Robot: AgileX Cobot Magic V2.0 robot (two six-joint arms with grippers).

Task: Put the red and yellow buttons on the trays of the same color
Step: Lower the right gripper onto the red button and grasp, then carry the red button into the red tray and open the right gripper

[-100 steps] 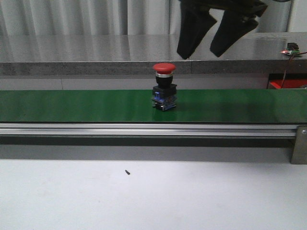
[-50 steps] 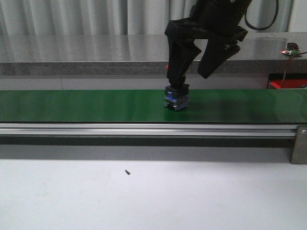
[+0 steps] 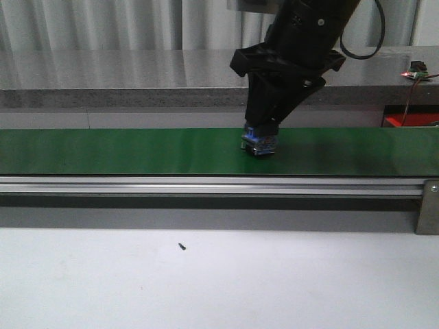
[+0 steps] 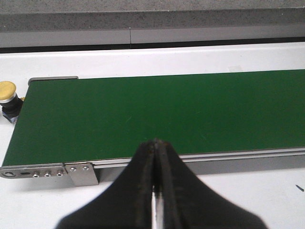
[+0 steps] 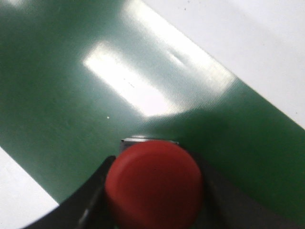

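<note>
The red button (image 5: 155, 183) stands on the green conveyor belt (image 3: 103, 151). My right gripper (image 3: 262, 127) is down over it and shut on it, one finger pressed to each side of the red cap. In the front view only the button's blue and black base (image 3: 258, 144) shows below the fingers. A yellow button (image 4: 7, 90) lies on the white table just off one end of the belt (image 4: 143, 109). My left gripper (image 4: 156, 143) is shut and empty, above the belt's aluminium rail. The trays cannot be made out.
An aluminium rail (image 3: 206, 184) with an end bracket (image 3: 429, 205) runs along the belt's near side. A grey stone counter (image 3: 123, 75) lies behind the belt. A red object (image 3: 410, 120) shows at the far right. A small black screw (image 3: 182, 246) lies on the white table.
My right gripper came down from above the belt and its fingers went from spread to shut on the red button. The button drifted right along the belt.
</note>
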